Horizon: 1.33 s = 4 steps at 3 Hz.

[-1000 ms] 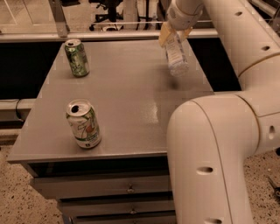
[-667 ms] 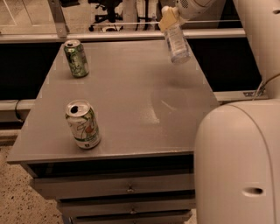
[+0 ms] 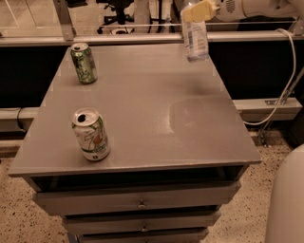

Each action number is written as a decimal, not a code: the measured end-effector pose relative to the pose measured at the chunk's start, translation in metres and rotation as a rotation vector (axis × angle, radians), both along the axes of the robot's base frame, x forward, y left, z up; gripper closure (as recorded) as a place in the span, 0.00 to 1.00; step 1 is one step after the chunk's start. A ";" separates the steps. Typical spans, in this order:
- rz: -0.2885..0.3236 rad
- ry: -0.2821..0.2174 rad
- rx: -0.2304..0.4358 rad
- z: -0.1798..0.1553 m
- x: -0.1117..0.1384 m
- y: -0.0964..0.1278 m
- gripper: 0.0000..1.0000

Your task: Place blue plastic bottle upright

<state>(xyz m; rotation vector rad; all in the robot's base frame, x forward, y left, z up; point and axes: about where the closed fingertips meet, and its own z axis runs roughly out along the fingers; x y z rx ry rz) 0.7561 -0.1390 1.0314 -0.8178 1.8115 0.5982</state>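
Observation:
The blue plastic bottle (image 3: pixel 195 40) is clear with a pale blue-white label. It hangs nearly upright above the far right part of the grey table (image 3: pixel 156 114). My gripper (image 3: pixel 198 10) is at the top of the view, above the table's far right edge. It is shut on the bottle's upper part with yellowish fingers (image 3: pixel 197 11). The bottle's cap is out of view. The bottle's base is well above the table top.
Two green-and-white soda cans stand upright: one at the far left (image 3: pixel 83 62), one at the near left (image 3: pixel 91 134). Drawers (image 3: pixel 140 203) sit under the table top. A white cable (image 3: pixel 281 95) hangs at the right. My white arm (image 3: pixel 287 204) fills the bottom right corner.
The arm's near part has moved mostly out of the view to the right and down. The bottle has turned from tilted to nearly upright and stays held near the table's far right edge.

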 end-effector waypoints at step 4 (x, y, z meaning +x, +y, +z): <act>0.524 -0.549 0.171 -0.015 -0.103 0.080 1.00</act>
